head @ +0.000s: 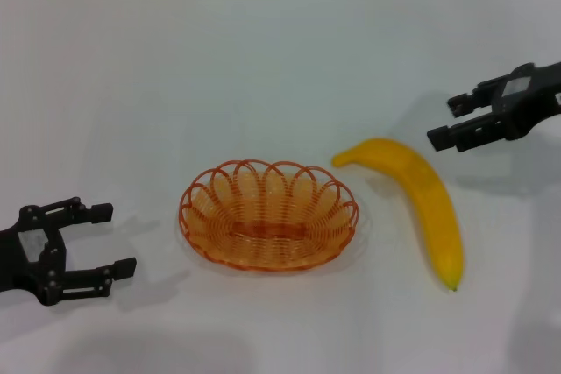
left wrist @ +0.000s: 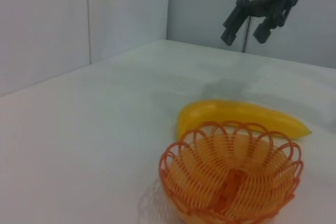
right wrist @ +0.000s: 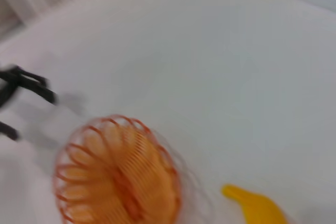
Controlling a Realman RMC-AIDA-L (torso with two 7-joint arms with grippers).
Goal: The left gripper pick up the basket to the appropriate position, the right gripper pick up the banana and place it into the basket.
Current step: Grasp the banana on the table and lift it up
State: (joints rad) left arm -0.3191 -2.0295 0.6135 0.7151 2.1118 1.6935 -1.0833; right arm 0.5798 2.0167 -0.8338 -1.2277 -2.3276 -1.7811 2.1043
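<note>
The orange wire basket (head: 268, 214) sits empty on the white table, also seen in the left wrist view (left wrist: 231, 176) and the right wrist view (right wrist: 116, 170). The yellow banana (head: 421, 203) lies just to its right, apart from it; it shows behind the basket (left wrist: 241, 117) and at the edge (right wrist: 255, 206). My left gripper (head: 107, 239) is open at the near left, a short way from the basket's rim, holding nothing. My right gripper (head: 447, 120) is open above the table, beyond the banana's upper end, seen far off (left wrist: 245, 27).
The white table (head: 263, 67) stretches back to a pale wall with seams. Nothing else stands on it.
</note>
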